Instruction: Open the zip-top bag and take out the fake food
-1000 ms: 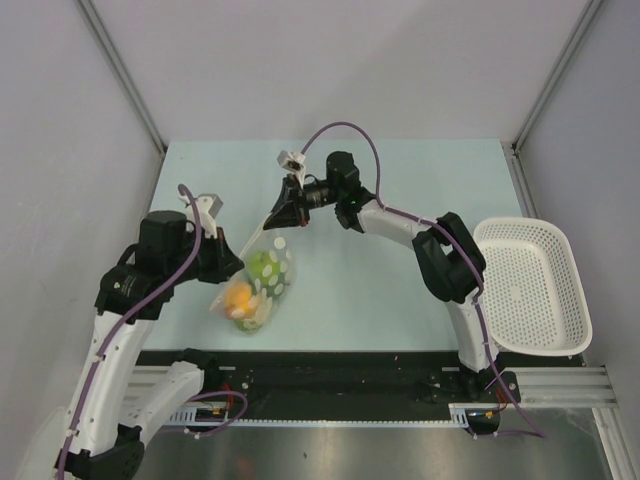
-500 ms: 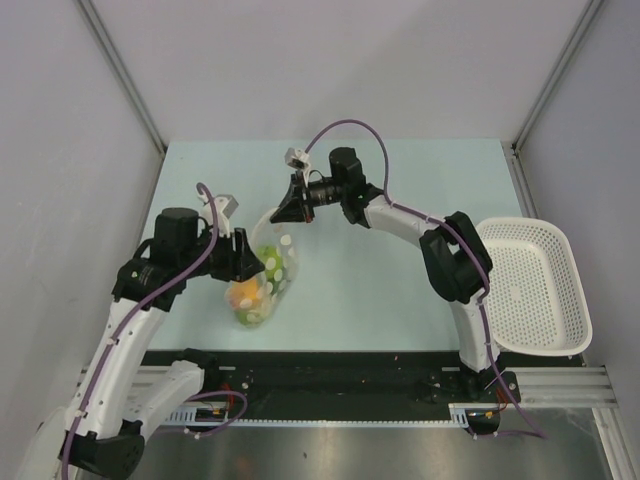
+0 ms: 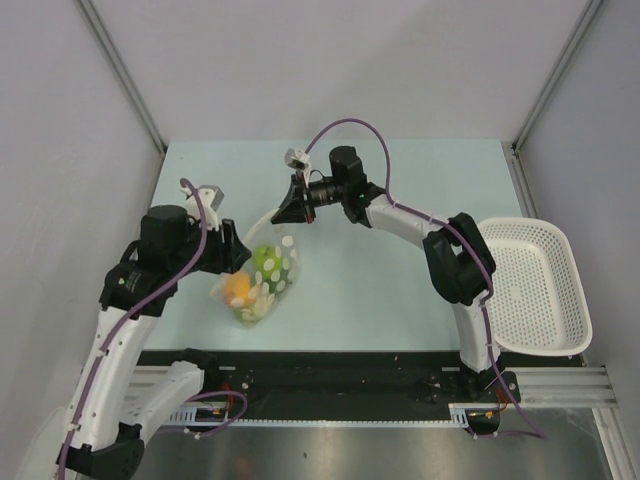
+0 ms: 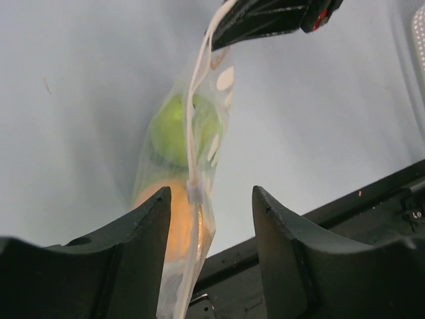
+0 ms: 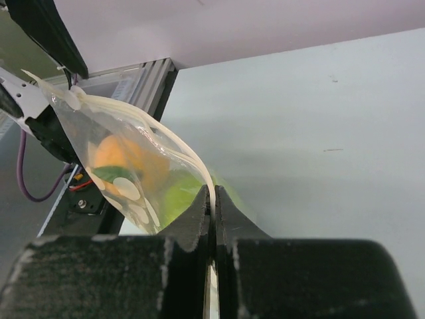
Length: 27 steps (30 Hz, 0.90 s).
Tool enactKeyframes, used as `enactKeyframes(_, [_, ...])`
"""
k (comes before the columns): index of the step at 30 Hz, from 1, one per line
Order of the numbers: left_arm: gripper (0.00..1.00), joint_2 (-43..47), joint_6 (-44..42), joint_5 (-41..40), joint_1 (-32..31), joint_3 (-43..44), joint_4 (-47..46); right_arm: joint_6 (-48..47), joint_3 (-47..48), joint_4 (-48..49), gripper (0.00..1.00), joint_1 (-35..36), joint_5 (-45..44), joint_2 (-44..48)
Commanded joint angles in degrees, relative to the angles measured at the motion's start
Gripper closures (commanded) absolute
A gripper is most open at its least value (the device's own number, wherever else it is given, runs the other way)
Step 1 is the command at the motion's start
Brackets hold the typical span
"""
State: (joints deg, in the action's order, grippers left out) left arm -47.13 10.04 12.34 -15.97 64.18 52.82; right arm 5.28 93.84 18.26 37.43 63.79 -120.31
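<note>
the zip-top bag is clear plastic printed with white oval spots and edged by a white zip strip, and the fake food inside it shows lime green, darker green and orange. the table is pale mint, the basket white with a fine mesh of holes. the cables are purple against white-and-black arms.

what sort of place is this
Most likely a robot lab cell, not a kitchen: bare grey walls boxing in a pale table, left arm and right arm bolted to a metal rail, a bag of fake fruit.
</note>
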Motion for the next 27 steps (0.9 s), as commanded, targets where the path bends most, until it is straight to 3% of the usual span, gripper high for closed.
enactKeyframes(1, [0.46,-1.37,1.56,-4.78,-0.03,4.63,-0.18,-1.24,0.64,0.46,1.0,0.36,1.16,3.33])
enactKeyframes(6, [0.43,-4.98,1.47,-4.08,-0.03,4.99,2.9,-0.8,0.55,1.25,1.0,0.36,1.86,3.33])
enactKeyframes(16, [0.58,-5.77,-0.55,-1.53,0.06,4.55,3.34,-0.01,0.29,1.95,1.0,0.54,2.13,3.42])
enactKeyframes(20, [0.6,-6.91,-1.25,-2.84,-0.03,4.72,5.45,-0.09,0.11,2.04,1.0,0.45,2.04,3.59])
enactKeyframes(26, [0.74,-6.92,-1.78,-4.69,-0.03,5.43,6.77,0.08,-0.24,2.22,1.0,0.45,1.95,3.77])
enactKeyframes(27, [0.81,-6.83,-1.78,-5.13,-0.03,5.43,6.86,0.26,-0.33,2.39,1.0,0.45,1.87,3.77])
